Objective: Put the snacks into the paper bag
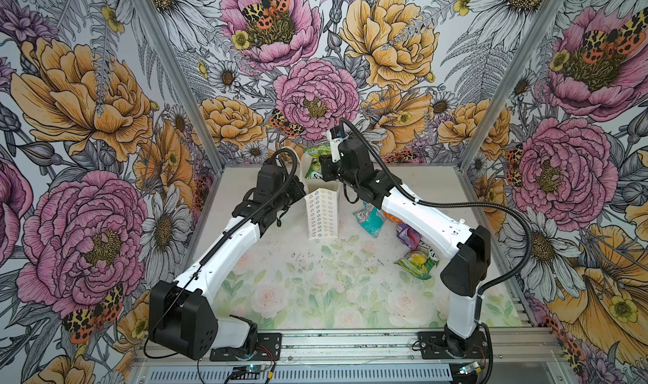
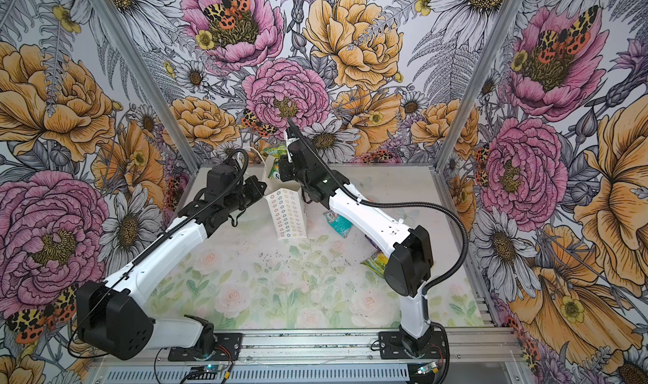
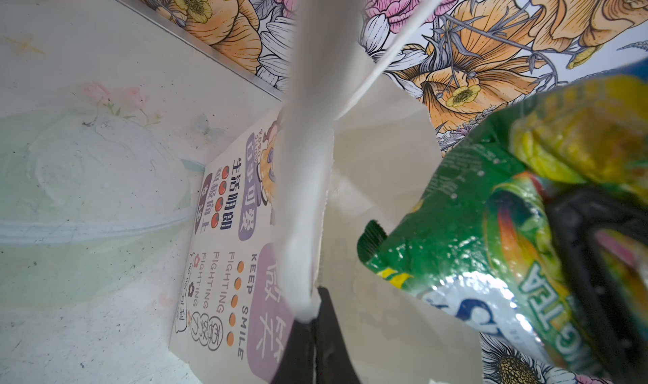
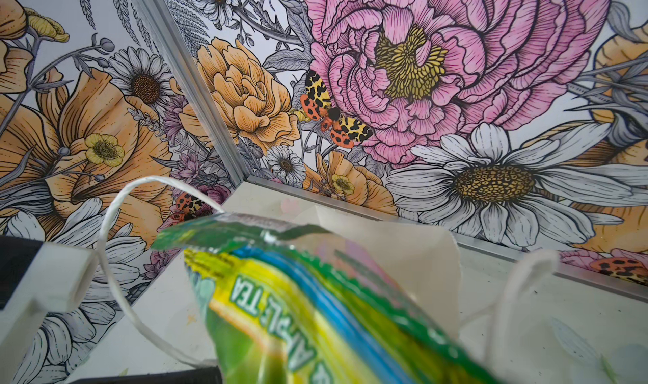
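Left gripper (image 3: 314,303) pinches paper bag (image 1: 322,213) rim, we believe to hold it open | right gripper (image 1: 319,166) grips green packet (image 3: 456,231) over bag mouth

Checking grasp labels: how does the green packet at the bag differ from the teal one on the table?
The green packet is pinched in the right gripper. The teal packet lies loose on the table.
The green one stands tilted on end, with its lower end inside the paper bag's mouth. The teal one lies down, to the right of the bag.
Both are crinkly foil packets.
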`<move>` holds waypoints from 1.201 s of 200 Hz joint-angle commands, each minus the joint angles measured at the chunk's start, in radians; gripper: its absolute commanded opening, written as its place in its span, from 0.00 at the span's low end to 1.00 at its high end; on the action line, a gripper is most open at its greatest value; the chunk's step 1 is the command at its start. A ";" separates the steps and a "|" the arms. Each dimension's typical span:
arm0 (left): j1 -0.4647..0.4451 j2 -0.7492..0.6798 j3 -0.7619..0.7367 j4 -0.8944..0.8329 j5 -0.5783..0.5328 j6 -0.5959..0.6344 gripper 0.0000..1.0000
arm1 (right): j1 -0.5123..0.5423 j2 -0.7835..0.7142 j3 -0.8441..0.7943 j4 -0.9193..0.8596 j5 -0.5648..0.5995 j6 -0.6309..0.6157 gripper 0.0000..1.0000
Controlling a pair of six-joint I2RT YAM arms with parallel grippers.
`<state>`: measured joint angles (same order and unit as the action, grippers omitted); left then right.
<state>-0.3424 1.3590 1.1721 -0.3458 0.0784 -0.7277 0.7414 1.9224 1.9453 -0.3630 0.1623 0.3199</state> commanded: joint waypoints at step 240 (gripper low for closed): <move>0.000 -0.015 -0.030 -0.021 0.005 0.003 0.00 | 0.030 0.073 0.130 0.042 -0.069 0.074 0.02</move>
<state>-0.3428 1.3579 1.1667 -0.3397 0.0788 -0.7273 0.7631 1.9785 2.0338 -0.3630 0.1066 0.3687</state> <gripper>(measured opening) 0.040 0.125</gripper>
